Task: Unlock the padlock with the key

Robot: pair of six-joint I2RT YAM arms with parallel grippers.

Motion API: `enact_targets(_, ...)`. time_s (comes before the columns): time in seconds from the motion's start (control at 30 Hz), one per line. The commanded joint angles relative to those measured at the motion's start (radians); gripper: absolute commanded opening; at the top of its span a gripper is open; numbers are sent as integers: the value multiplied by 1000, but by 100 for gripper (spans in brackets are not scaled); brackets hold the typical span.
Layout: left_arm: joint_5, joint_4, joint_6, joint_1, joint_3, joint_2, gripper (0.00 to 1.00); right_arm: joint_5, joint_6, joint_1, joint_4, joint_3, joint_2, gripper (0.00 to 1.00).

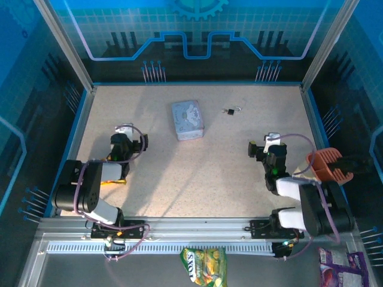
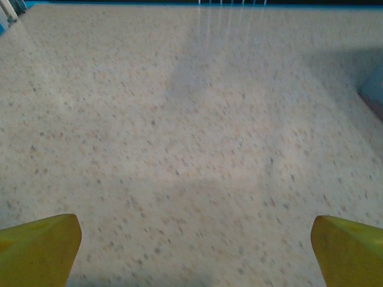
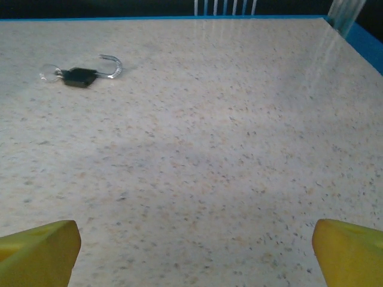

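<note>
The padlock (image 1: 232,110) lies flat on the speckled table, slightly right of centre: a tiny dark body with a thin silver shackle. In the right wrist view the padlock (image 3: 81,76) is far ahead to the left, with a small silver ring at its left end; I cannot make out the key itself. My right gripper (image 3: 194,254) is open over bare table, well short of the lock, its yellow fingertips (image 3: 39,251) wide apart. My left gripper (image 2: 194,251) is also open and empty, over bare table at the left (image 1: 127,140).
A grey rectangular tin (image 1: 188,119) lies left of the padlock, and its corner shows at the tin's edge (image 2: 374,89). Blue walls ring the table (image 1: 197,179). An orange basket (image 1: 326,166) sits off the right edge, and a snack bag (image 1: 204,266) below the front rail.
</note>
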Motion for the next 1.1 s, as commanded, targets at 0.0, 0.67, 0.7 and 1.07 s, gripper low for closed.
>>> enact_targets(0.0, 192, 134, -2, 8, -30, 8, 99, -148, 1, -92, 320, -12, 90, 100)
enact_targets(0.67, 127, 112, -21, 6, -7, 16, 99, -93, -108, 6, 83, 164, 171, 100)
enact_targets(0.7, 127, 112, -20, 7, -7, 15, 99, -93, -109, 5, 83, 165, 170, 100)
enact_targets(1.07, 128, 112, -20, 6, -8, 15, 99, -110, -111, 1, 79, 166, 170, 100)
